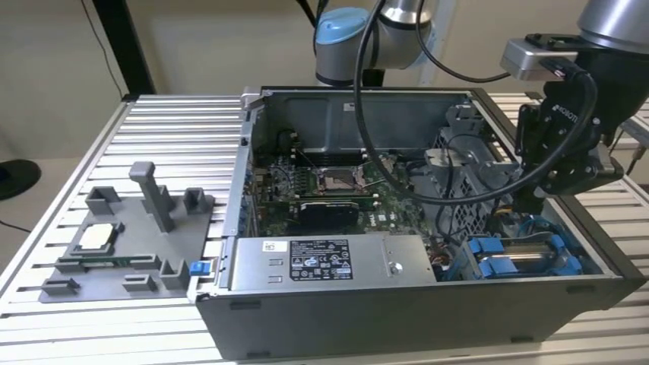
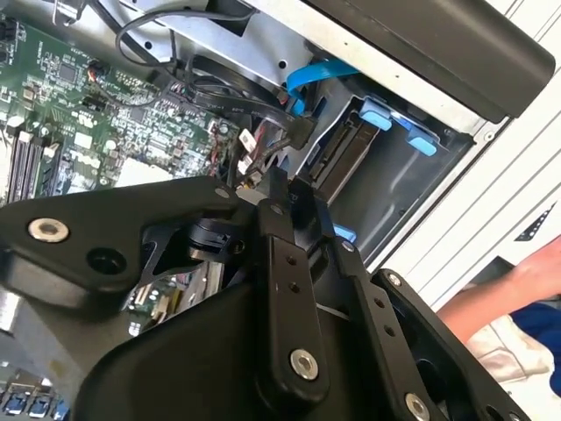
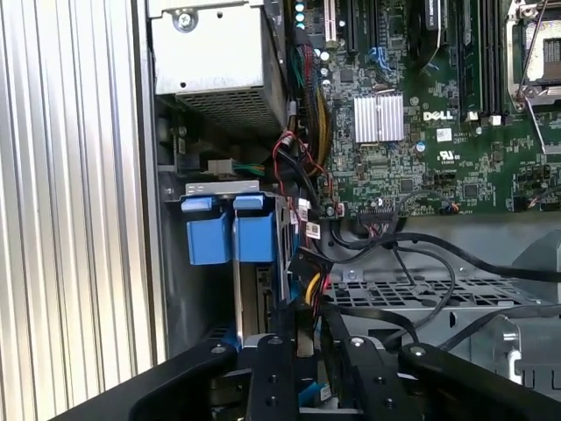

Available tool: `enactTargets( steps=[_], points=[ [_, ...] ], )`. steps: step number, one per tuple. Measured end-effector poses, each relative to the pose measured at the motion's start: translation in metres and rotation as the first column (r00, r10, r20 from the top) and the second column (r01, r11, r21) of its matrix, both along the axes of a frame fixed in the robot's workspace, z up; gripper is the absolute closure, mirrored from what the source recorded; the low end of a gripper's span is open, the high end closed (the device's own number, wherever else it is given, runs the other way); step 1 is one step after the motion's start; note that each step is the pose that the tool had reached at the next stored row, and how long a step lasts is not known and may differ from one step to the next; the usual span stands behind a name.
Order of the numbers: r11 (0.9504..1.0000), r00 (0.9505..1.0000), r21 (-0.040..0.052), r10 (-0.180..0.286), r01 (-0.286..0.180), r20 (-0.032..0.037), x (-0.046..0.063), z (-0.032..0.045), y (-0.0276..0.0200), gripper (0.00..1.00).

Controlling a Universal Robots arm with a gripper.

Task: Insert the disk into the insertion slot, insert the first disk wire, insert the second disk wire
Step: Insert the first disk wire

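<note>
The disk (image 1: 527,245) sits inside the insertion slot (image 2: 394,189), at the case's front corner on the exterior view's right. Its grey edge (image 3: 263,294) runs below the slot's blue tabs (image 3: 210,237); in the second wrist view the disk (image 2: 346,153) is dark, between blue tabs. My gripper (image 1: 533,199) hangs just above the slot. Its fingers (image 3: 273,368) stand close together, shut on a black wire connector (image 3: 308,263) with yellow and red leads, right beside the disk's end. In the second wrist view the gripper (image 2: 289,186) points at that connector (image 2: 294,132). A blue flat cable (image 2: 311,74) curls nearby.
The open case holds a green motherboard (image 1: 324,182), a grey power-supply box (image 1: 324,262) and a perforated metal cage (image 3: 421,294) draped with black cables. A grey fixture tray (image 1: 121,243) lies on the slatted table (image 1: 172,122). A person's arm (image 2: 517,281) is beside the case.
</note>
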State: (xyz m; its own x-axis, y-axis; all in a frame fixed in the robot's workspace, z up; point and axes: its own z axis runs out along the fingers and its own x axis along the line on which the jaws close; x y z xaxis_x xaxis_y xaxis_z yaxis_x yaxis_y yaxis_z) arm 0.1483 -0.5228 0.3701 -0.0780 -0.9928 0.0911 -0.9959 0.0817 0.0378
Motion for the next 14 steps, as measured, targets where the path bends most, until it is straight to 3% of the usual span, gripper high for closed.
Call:
enactTargets(
  steps=[2,3,14],
  points=[
    [1.0,1.0,0.0,0.0,0.0,0.0,0.0,0.0,0.0,0.0],
    [1.0,1.0,-0.0001,0.0,0.0,0.0,0.0,0.0,0.0,1.0],
    [1.0,1.0,-0.0004,0.0,0.0,0.0,0.0,0.0,0.0,1.0]
  ],
)
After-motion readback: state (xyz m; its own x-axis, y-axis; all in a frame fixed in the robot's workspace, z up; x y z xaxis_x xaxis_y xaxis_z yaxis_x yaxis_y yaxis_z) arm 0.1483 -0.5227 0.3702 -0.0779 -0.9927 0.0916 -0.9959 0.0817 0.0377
